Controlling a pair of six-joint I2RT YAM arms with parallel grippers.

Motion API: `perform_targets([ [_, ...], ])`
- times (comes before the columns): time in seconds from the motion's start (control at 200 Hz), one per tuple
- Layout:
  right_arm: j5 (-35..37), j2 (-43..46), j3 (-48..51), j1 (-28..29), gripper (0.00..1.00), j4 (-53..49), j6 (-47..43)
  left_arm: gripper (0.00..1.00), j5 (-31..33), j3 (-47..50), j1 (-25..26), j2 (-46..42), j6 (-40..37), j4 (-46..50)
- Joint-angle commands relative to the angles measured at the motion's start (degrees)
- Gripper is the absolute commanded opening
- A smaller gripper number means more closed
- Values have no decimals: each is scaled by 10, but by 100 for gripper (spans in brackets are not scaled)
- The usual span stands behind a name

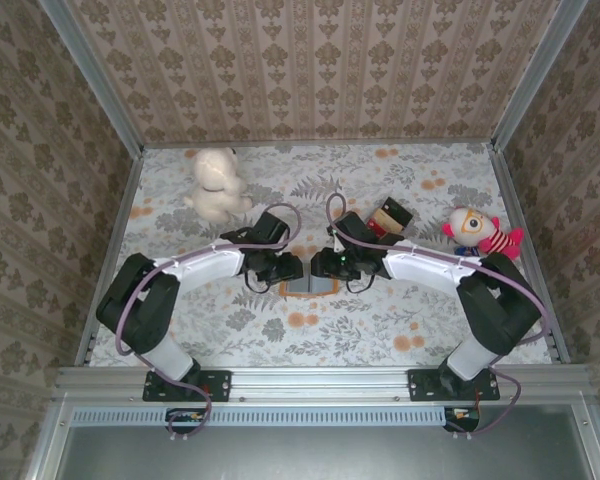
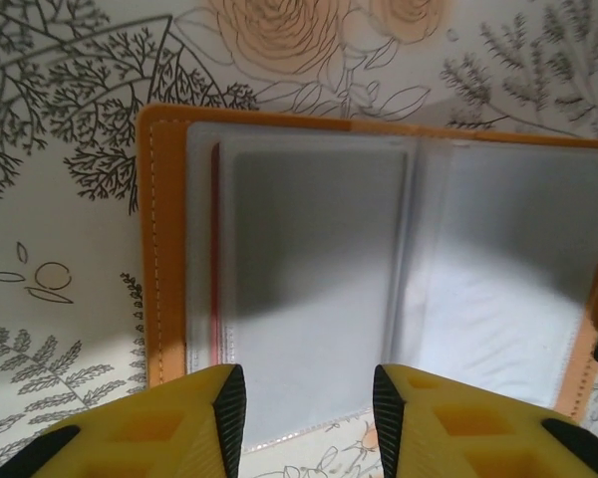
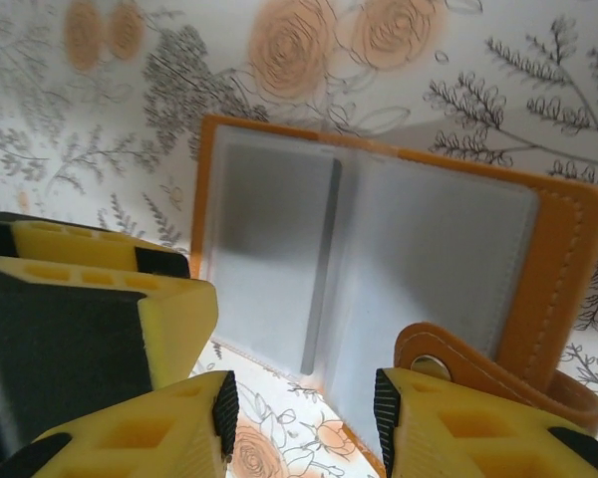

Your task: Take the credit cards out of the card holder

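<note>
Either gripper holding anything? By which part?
Nothing clamped: left gripper and right gripper, jaws apart, over the near edge of the open card holder; contact cannot be told.

The card holder [image 2: 159, 249] lies open mid-surface [image 1: 380, 320], between the left gripper [image 2: 309, 398] and right gripper [image 3: 299, 408]. A plush toy [image 1: 217, 185] sits far left, a block [image 1: 390, 217] behind the holder, and a doll [image 1: 478, 232] to the block's right.

Card holder [image 3: 566, 249] lies open on floral cloth [image 3: 498, 60] — grey pocket pages up. Right gripper [image 3: 304, 423] at its near edge, jaws apart — snap strap [image 3: 488, 373] alongside.
</note>
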State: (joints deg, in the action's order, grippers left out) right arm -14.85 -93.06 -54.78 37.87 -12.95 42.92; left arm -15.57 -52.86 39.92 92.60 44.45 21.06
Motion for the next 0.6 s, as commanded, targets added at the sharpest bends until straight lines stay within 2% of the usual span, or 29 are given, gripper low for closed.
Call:
perform_targets([
  [0.0, 23, -14, 3, 4, 43, 9, 29, 41, 15, -13, 6, 10, 18, 16],
  [0.125, 32, -24, 5, 4, 43, 3, 21, 38, 30, -19, 6, 19, 19, 34],
  [0.455, 27, -61, -10, 4, 43, -18, -3, 38, 18, -25, 6, 36, 10, 33],
  [0.595, 27, -74, -15, 4, 41, -23, -11, 31, 5, -25, 6, 38, 6, 25],
])
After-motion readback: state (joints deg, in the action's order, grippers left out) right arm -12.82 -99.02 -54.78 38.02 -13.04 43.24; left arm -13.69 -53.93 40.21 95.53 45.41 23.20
